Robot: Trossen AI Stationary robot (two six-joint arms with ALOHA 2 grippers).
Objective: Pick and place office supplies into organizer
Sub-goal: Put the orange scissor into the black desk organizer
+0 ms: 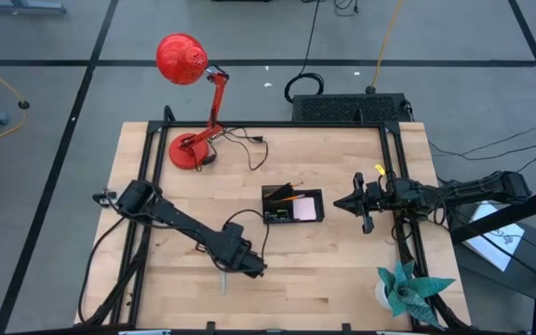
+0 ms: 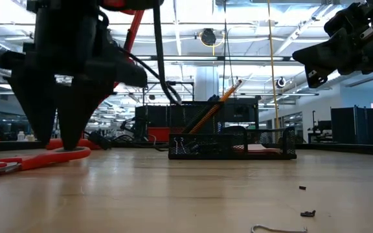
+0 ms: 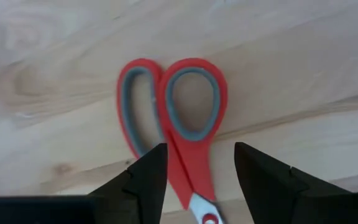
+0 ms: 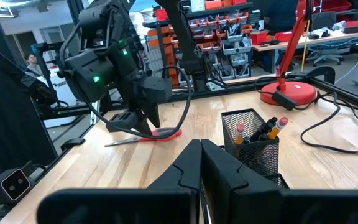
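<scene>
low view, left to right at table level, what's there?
Red-handled scissors with the left tool over their handle → black organizer with orange pencils → small black clips → right tool, raised.

Surface (image 1: 342, 279): pale wood planks with a black frame along its edges. Red desk lamp (image 1: 192, 102) stands at the far left corner, round base on the wood, shade tilted out past the edge; its black cord (image 1: 249, 144) trails across the boards nearby. Black box (image 1: 347, 107) sits just beyond the far edge, cables running off over the grey floor. Teal paper plant (image 1: 408, 288) in a pale pot at the near right corner. Room behind: shelving, ceiling lights, a person (image 4: 33, 62) standing far off.
</scene>
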